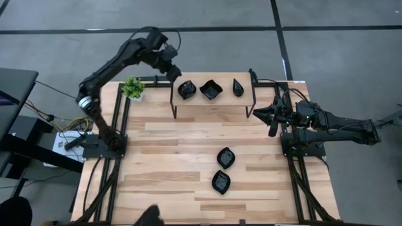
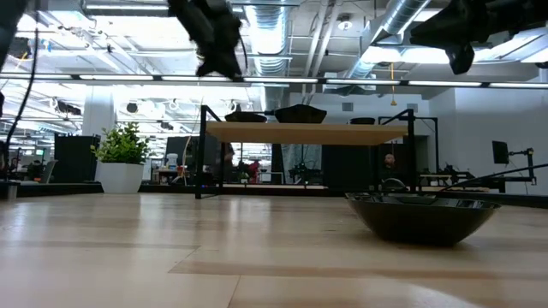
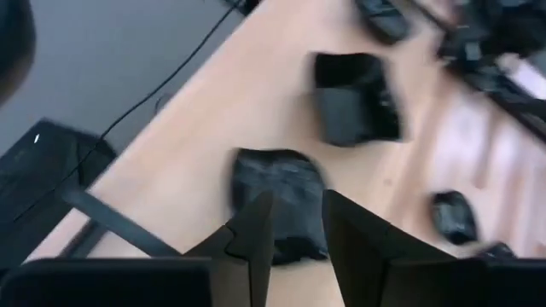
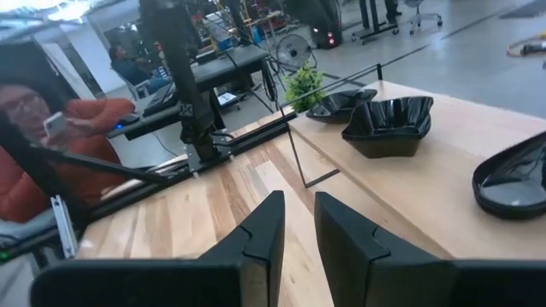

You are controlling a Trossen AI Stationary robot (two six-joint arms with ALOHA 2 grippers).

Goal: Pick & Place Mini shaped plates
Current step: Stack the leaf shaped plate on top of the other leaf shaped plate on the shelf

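Looked like a robotics lab inside a big open-plan industrial office. The ceiling had exposed silver ducts (image 2: 402, 21) and pipes with long strip lights, and the floor (image 1: 207, 16) was grey with dark seams. Two dark robot arms were bolted on black frames at either side of a light wood counter (image 1: 188, 144), cables trailing off the edge. Beyond it sat desks, monitors, office chairs (image 4: 418, 13), a floor fan (image 4: 292, 53) and a person in a red top (image 4: 51, 128).
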